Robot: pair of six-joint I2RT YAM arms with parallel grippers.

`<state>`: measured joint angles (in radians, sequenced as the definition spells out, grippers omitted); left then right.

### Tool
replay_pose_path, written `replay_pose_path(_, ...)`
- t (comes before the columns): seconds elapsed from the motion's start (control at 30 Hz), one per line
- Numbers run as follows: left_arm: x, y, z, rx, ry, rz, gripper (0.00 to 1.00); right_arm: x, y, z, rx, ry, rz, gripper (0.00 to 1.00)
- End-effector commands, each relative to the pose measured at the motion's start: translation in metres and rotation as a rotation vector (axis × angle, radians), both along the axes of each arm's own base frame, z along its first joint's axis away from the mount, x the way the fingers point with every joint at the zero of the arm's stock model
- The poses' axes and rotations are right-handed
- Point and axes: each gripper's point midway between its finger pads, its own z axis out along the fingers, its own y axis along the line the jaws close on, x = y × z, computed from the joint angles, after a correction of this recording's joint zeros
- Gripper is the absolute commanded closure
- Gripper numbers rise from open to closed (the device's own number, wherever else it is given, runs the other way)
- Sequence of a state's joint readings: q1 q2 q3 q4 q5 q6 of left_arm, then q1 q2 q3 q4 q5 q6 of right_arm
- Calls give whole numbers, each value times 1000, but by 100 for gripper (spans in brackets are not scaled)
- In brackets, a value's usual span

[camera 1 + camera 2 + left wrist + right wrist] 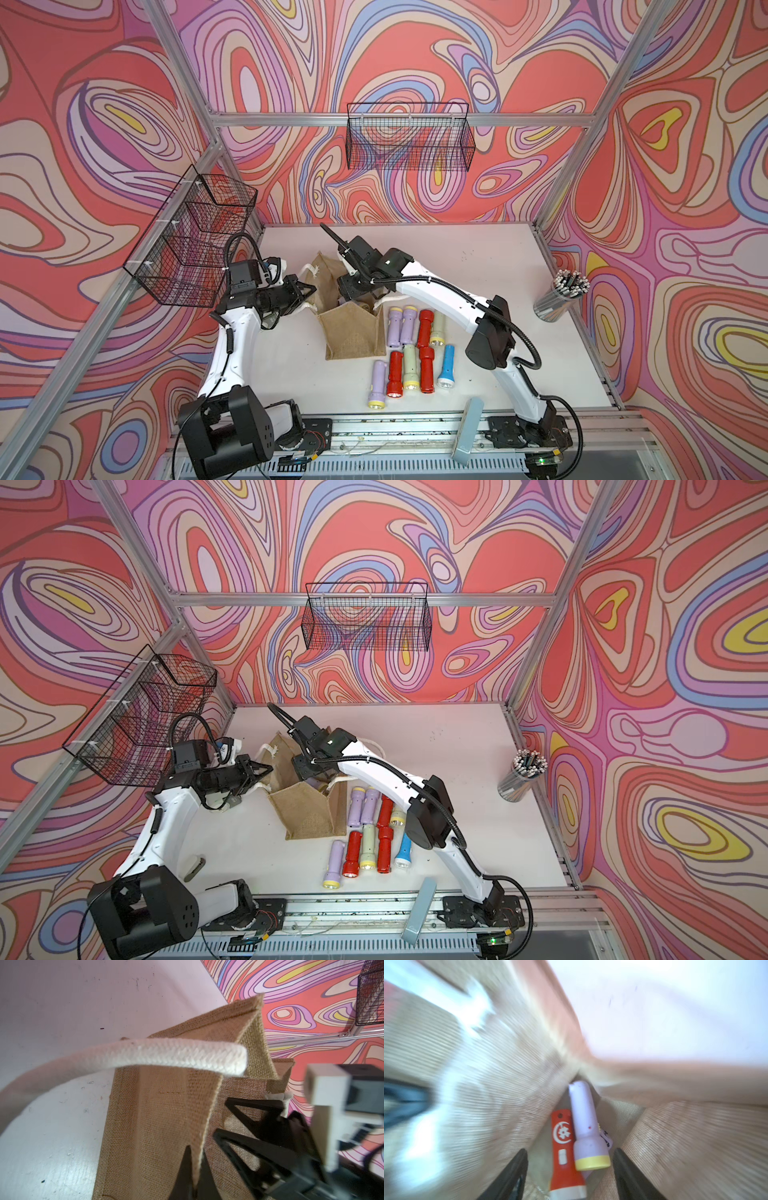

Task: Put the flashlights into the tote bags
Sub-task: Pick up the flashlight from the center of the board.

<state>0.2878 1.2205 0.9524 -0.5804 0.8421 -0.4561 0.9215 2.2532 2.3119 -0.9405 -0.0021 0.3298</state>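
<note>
The tan burlap tote bag (353, 332) (309, 812) stands open on the white table. My left gripper (194, 1169) (311, 291) is shut on the tote bag's left rim (158, 1118), beside a white rope handle (166, 1055). My right gripper (570, 1150) is down in the bag's mouth, jaws open and touching nothing. Between and beyond them a red flashlight (563, 1147) and a lilac flashlight (586, 1126) lie loose inside the bag. Several more flashlights (424, 328) (384, 812) lie in two rows on the table right of the bag, lilac, red, pale green and blue (446, 365).
A clear cup of grey rods (559, 297) stands at the table's right edge. Black wire baskets hang on the left frame (187, 245) and the back rail (409, 137). A grey-blue block (467, 432) leans at the front rail.
</note>
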Motion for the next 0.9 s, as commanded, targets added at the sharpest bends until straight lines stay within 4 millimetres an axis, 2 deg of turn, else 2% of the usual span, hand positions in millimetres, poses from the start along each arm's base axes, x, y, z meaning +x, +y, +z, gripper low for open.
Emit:
replay_pose_path(0.0,0,3,5,52,-16,0,100,4,-3,47,96,-66,-8,31)
replay_pose_path(0.13,0,0,5,57,-18,-10,100,3,-14,70,135,-93,-28,31)
replay_pose_path(0.23,1,-1,7,59,-25,-19,100,6,-30,86,137,-126,-71,31)
replay_pose_path(0.33,0,-4,8,58,-28,-34,100,7,-54,102,123,-173,-139,31)
replay_pose_path(0.47,-1,-7,6,61,-27,-47,100,12,-100,116,111,-209,-261,31)
replay_pose_path(0.6,-2,-8,6,59,-29,-51,100,14,-158,119,96,-203,-403,31)
replay_pose_path(0.7,-1,-8,6,59,-29,-54,100,12,-203,110,62,-177,-517,31)
replay_pose_path(0.77,-2,-8,5,59,-28,-54,100,6,-230,98,33,-143,-584,31)
replay_pose_path(0.87,-1,-8,4,58,-26,-55,100,-7,-258,80,-7,-90,-655,31)
